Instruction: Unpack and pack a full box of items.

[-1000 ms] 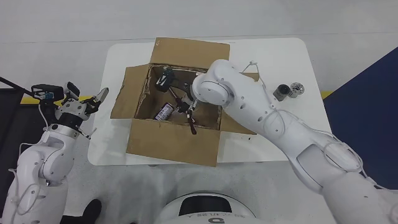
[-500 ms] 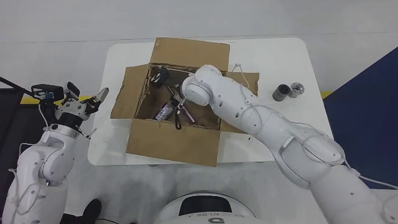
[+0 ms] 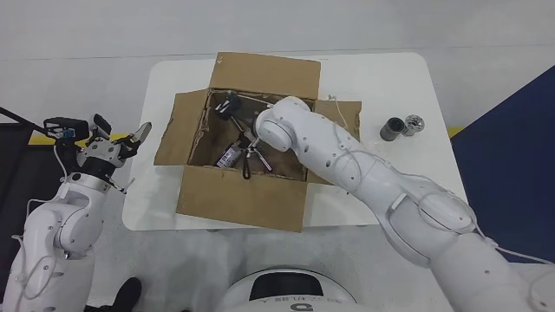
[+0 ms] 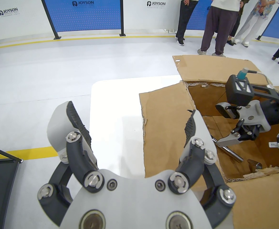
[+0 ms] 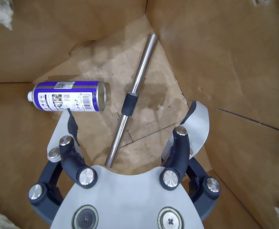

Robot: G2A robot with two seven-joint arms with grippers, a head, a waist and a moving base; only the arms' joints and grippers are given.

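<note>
Since a second ago my right arm has swung further into the box (image 3: 243, 199), and my right tool (image 5: 132, 115) now hangs open over its floor, gripping nothing. A metal rod (image 5: 134, 94) lies flat below the gap between the fingers, with a blue spray can (image 5: 70, 95) on its side just beside it. The box sits open on the table (image 3: 381, 78), two small metal cylinders (image 3: 393, 128) stand near the table's right edge, and my left tool (image 4: 131, 115) hangs open and empty by its left edge.
</note>
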